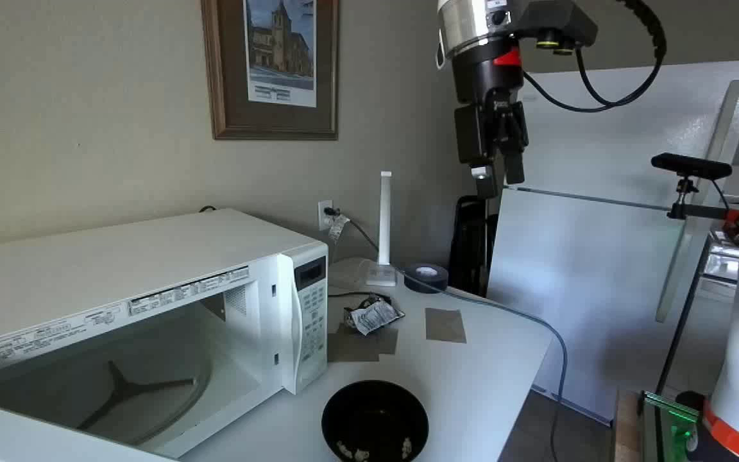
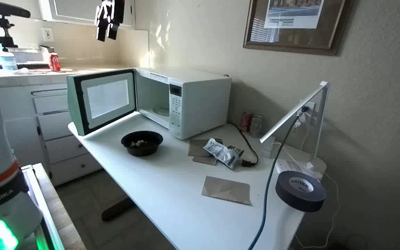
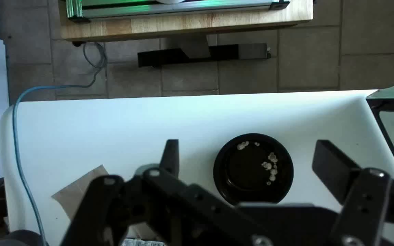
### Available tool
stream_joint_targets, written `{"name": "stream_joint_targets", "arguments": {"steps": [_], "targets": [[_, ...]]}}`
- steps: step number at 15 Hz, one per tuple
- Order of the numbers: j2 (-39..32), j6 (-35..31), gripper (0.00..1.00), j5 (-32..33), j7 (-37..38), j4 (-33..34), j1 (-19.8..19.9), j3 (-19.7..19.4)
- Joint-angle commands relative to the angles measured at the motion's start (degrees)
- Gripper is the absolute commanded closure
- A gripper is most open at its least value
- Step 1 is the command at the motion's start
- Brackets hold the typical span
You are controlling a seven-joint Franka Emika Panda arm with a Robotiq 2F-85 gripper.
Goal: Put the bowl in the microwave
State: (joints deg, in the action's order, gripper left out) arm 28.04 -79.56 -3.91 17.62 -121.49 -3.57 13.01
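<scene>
We'd say only prep's done: microwave (image 2: 203, 106) is open; bowl (image 2: 142, 150) w/ white bits (image 3: 272, 158) sits on table (image 2: 172, 194) near it; our gripper (image 1: 500, 183) hangs well above, fingers (image 3: 170, 157) wide apart, holding nothing; grasp, lift & loading all TBD.

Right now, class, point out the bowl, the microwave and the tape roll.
Bowl (image 3: 250, 167), in the wrist view: bare inner floor.
Microwave (image 2: 203, 107), in an exterior view: outer side wall.
Tape roll (image 2: 299, 199), in an exterior view: dark part below its pale centre.
</scene>
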Motion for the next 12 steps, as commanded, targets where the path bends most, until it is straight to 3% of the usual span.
{"name": "stream_joint_targets", "arguments": {"steps": [1, 7, 12], "targets": [[-0.1, 0.1, 0.00, 0.2, 0.2, 0.2, -0.6, -0.4], [-0.1, 0.1, 0.00, 0.2, 0.2, 0.2, -0.6, -0.4], [-6.6, -6.5, 0.00, 2.8, 3.8, -2.9, 1.6, -0.9]]}}
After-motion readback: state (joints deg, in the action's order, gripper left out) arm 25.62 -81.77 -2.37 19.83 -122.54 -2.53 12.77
